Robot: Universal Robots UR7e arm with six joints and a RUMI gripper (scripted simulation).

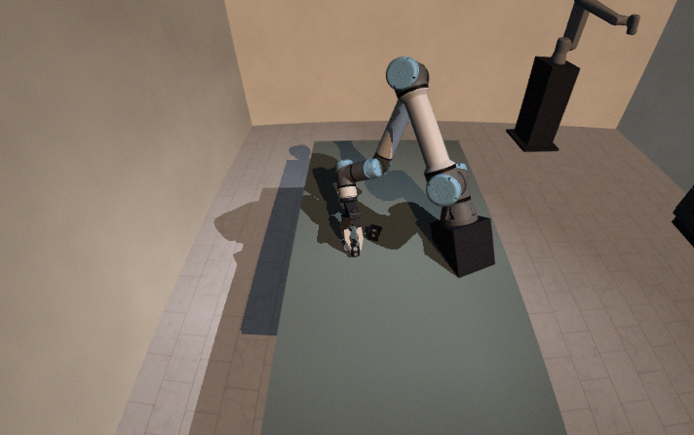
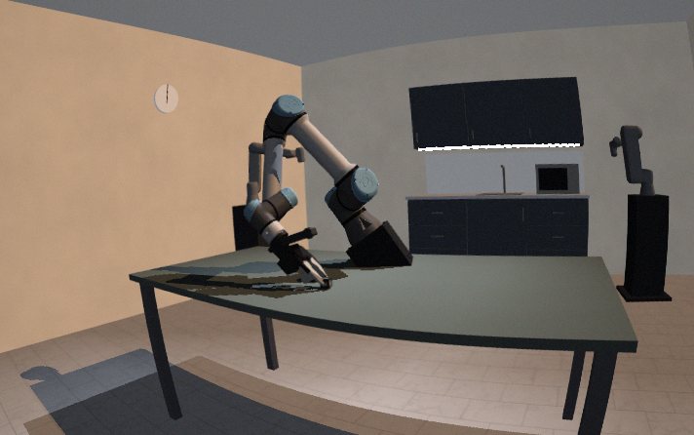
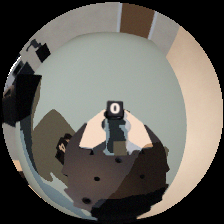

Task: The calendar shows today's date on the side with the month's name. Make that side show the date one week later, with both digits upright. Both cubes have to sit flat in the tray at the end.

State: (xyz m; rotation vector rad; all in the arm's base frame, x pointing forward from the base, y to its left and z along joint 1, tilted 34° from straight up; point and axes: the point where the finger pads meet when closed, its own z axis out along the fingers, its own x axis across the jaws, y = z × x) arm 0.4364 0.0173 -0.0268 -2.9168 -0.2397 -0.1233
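A black cube [image 1: 355, 251] [image 2: 327, 282] [image 3: 115, 108] with a white 0 is between the fingertips. My gripper [image 1: 354, 248] [image 2: 324, 279] [image 3: 114, 110] is shut on this cube and tilted, low by the table. In the wrist view the 0 is on the face towards the camera. The small dark calendar tray [image 1: 378, 227] stands just right of the gripper in the top view. In the wrist view another dark cube [image 3: 62, 146] with a light digit, perhaps a 4, shows there, partly hidden by the gripper body. The month's name cannot be read.
The green table [image 1: 404, 328] [image 2: 460, 301] carries the arm's black base block [image 1: 474, 248] [image 2: 381, 248], to the right of the tray in the top view. The arm's shadow falls over the tray area. The tray is not visible in the exterior view.
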